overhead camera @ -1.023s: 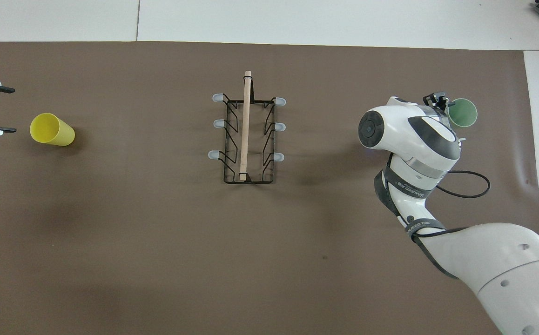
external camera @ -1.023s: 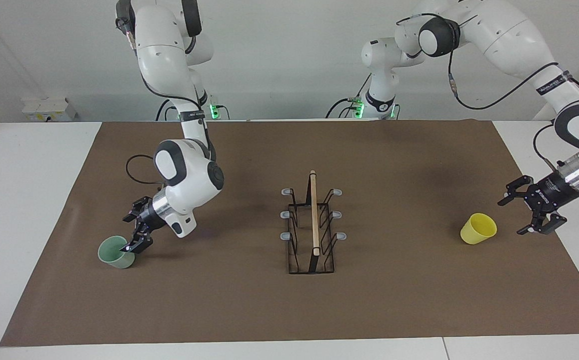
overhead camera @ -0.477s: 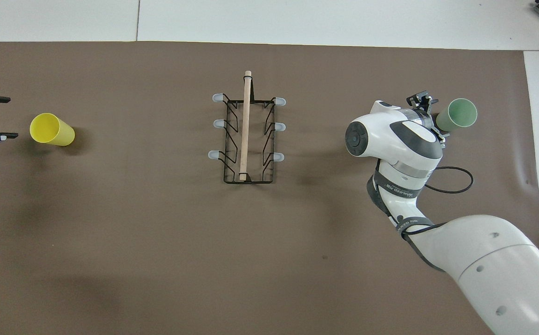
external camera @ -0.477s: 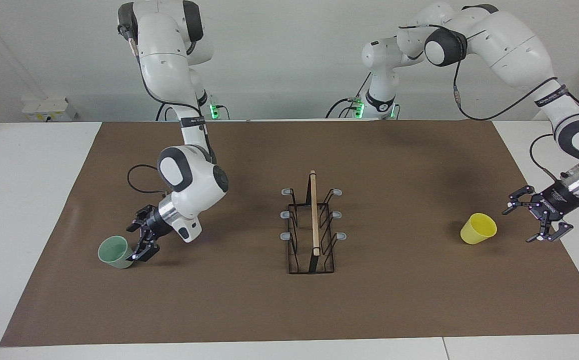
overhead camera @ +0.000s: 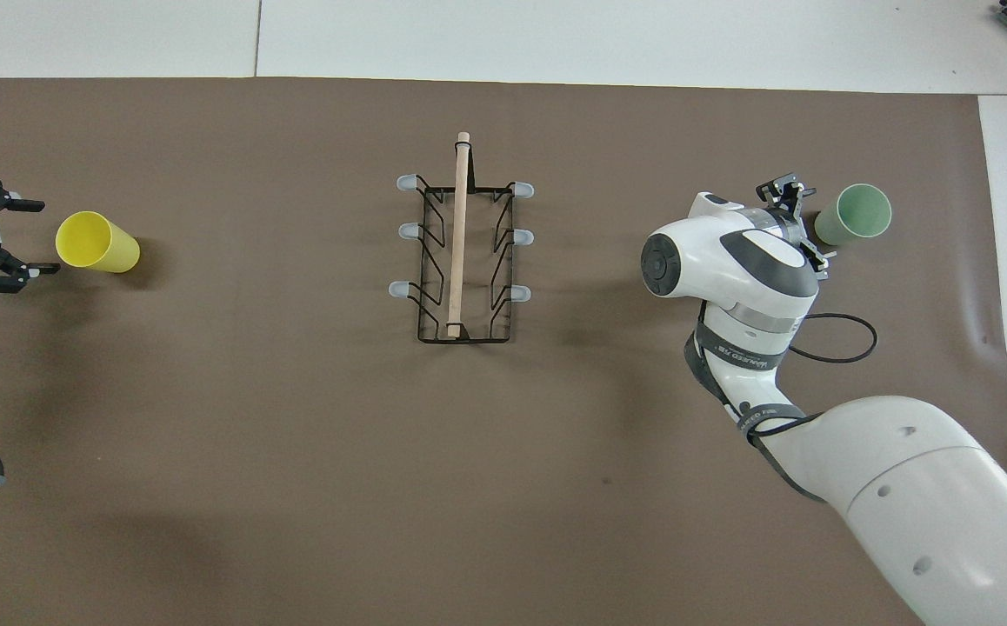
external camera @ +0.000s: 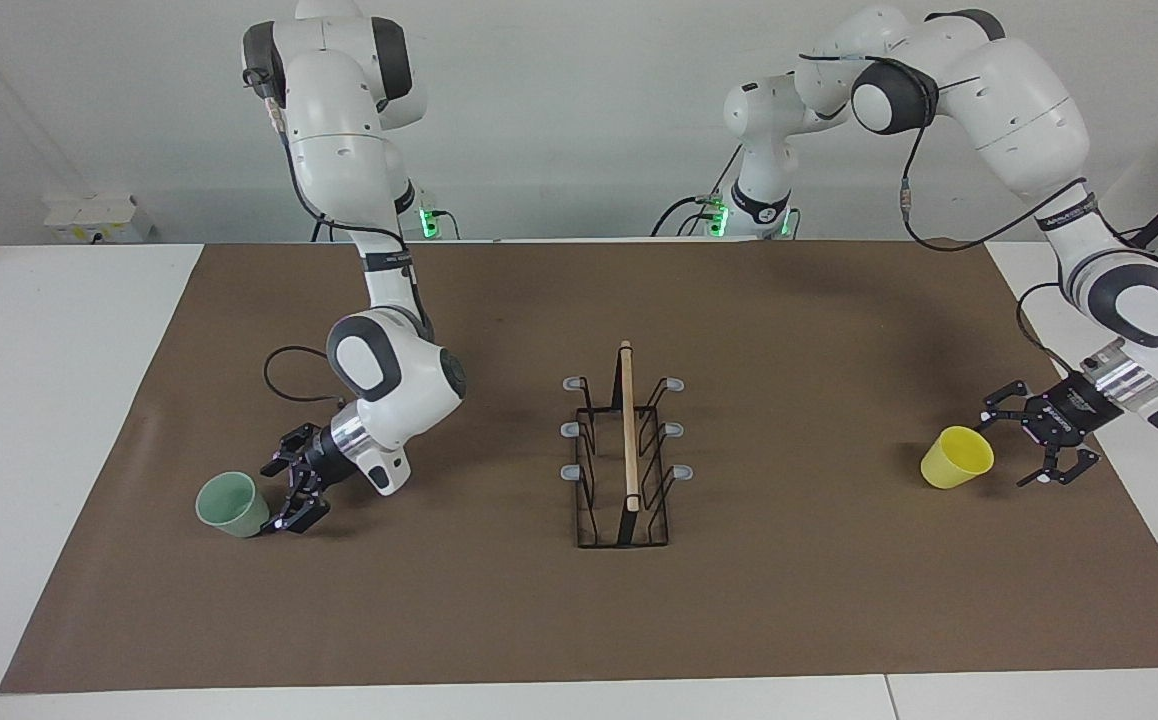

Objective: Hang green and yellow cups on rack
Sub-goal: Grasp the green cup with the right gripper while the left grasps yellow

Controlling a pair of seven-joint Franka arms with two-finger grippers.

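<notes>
I could read almost nothing. The grey band (overhead camera: 743, 355) round the right arm's forearm, up the arm from its gripper, carried white lettering — too small for me to make out. The left gripper (overhead camera: 8, 236) bore a short white mark on its black body — also illegible. Nothing else carried writing.

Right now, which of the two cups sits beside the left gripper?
The yellow cup, toward the left arm's end of the table, with the open left gripper just beside it. The green cup is by the right gripper.
</notes>
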